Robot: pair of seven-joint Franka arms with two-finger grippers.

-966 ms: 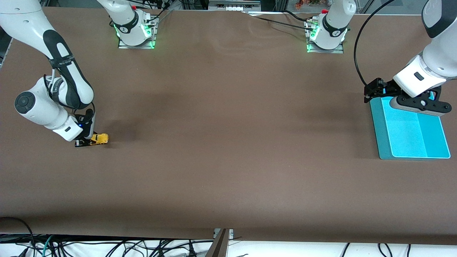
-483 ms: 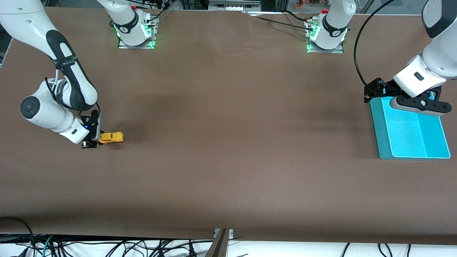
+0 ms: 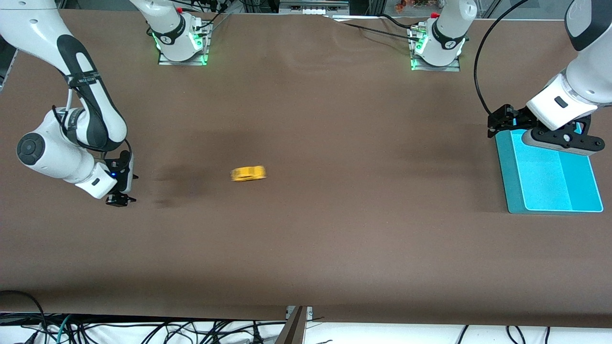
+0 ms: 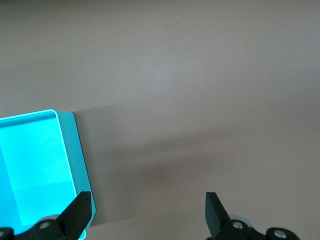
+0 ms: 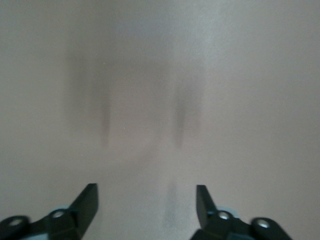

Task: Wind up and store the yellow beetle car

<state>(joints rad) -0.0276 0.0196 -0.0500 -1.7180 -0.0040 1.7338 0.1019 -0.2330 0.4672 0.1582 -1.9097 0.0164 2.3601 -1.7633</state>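
Right claw (image 3: 119,197) just let go, now wide open and empty; yellow beetle car (image 3: 248,173) has rolled well clear of it, heading toward the waiting left claw (image 4: 147,212), open over the teal tray (image 3: 511,191), so winding looks done.

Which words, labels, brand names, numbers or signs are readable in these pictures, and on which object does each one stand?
No text can be read with certainty.
Black band on the right arm's white link: pale lettering, too small to read.
Round marks on the two arm bases: too small to read.
Small bright yellow toy car: blurred, no marking legible.
Shallow turquoise plastic tray: plain, no text.
Brown table cover: plain, no text.
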